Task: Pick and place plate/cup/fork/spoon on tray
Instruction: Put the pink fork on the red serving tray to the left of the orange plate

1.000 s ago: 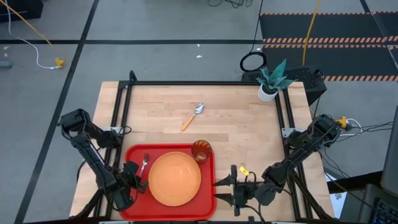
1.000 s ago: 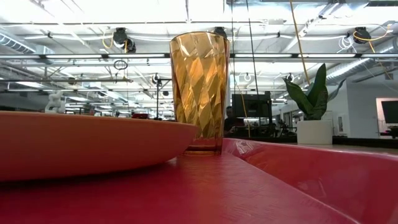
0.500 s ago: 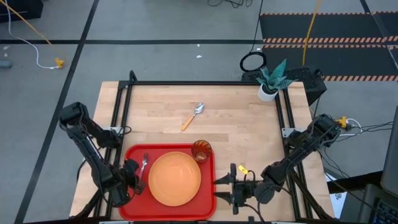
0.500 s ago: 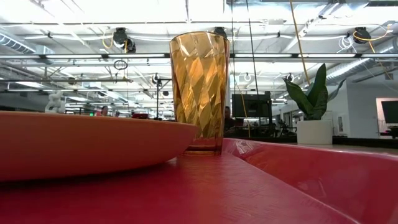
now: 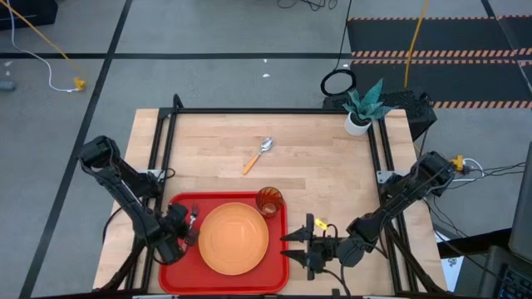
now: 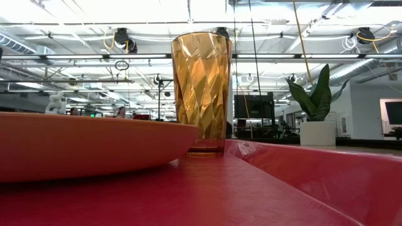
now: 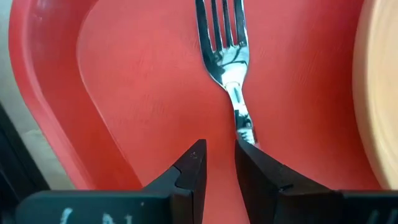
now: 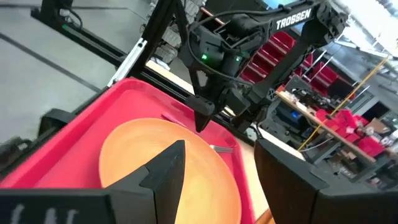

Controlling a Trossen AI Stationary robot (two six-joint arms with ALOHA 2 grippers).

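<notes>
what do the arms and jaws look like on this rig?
Both arms are dark, jointed tubes. The left arm has white TROSSEN lettering and a green light. The left gripper and right gripper have black wedge-shaped jaws. A yellow tag sits near the right wrist.

Four cameras, one desk (image 5: 316, 158), and every one of them catches the tray (image 5: 179, 203).

The high view looks straight down from well above, taking in the whole desk, both arms and the floor around. The low view sits right down on the tray (image 6: 188, 194) itself, facing level across it, so close that the cup (image 6: 201, 94) and plate (image 6: 81, 144) fill the foreground with the room's ceiling behind. The left wrist view peers down past its own fingers (image 7: 189, 174), tight on the fork (image 7: 225, 50) and tray floor. The right wrist view looks across the plate (image 8: 161, 162) toward the left arm, sharing that tray end with the left wrist view.
</notes>
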